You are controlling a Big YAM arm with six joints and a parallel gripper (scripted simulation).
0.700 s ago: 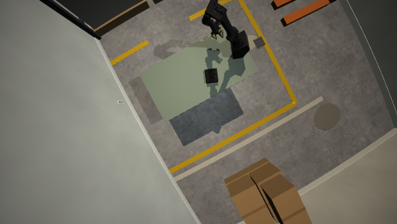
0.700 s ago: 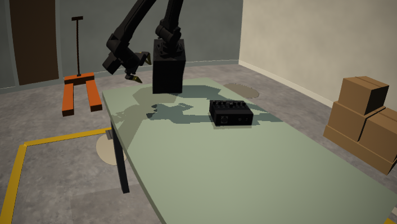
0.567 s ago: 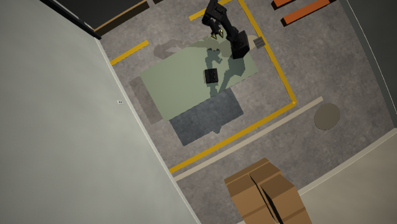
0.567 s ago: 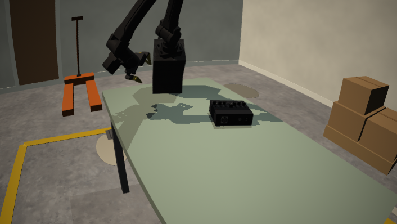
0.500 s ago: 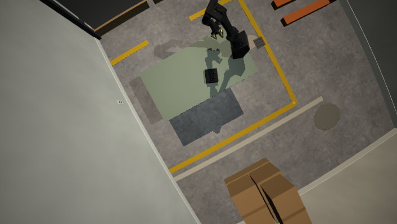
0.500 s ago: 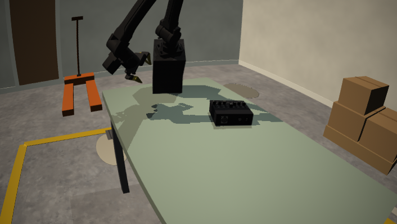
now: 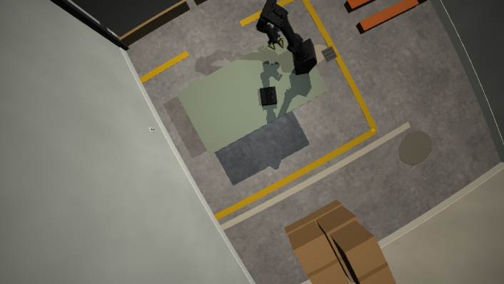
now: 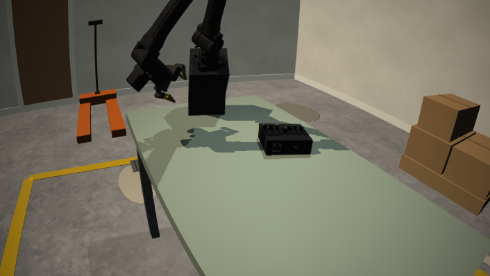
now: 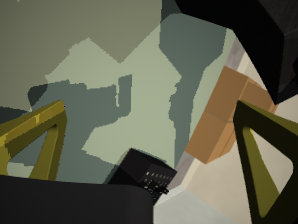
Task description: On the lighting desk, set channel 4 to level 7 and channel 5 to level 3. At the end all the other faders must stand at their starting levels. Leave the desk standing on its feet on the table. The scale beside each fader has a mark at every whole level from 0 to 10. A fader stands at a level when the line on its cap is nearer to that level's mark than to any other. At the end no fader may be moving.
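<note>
The end effector [image 7: 276,45] [image 8: 176,88] [image 9: 150,109] is spread, its fingers well apart, raised near the bench edge beside the arm base. The lighting desk [image 7: 268,95] [image 8: 287,140] [image 9: 145,172] stands on the bench [image 7: 221,103] [image 8: 277,201] [image 9: 120,142], well apart from it; in the wrist view it lies low, between the fingers' sides, partly hidden. The approach requires travel toward the bench's middle.

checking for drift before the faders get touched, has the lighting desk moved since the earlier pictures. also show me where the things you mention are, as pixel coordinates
No, the lighting desk [image 7: 268,95] [image 8: 289,140] [image 9: 141,167] shows no visible shift against the table's edges [image 7: 195,123] [image 8: 175,222].
</note>
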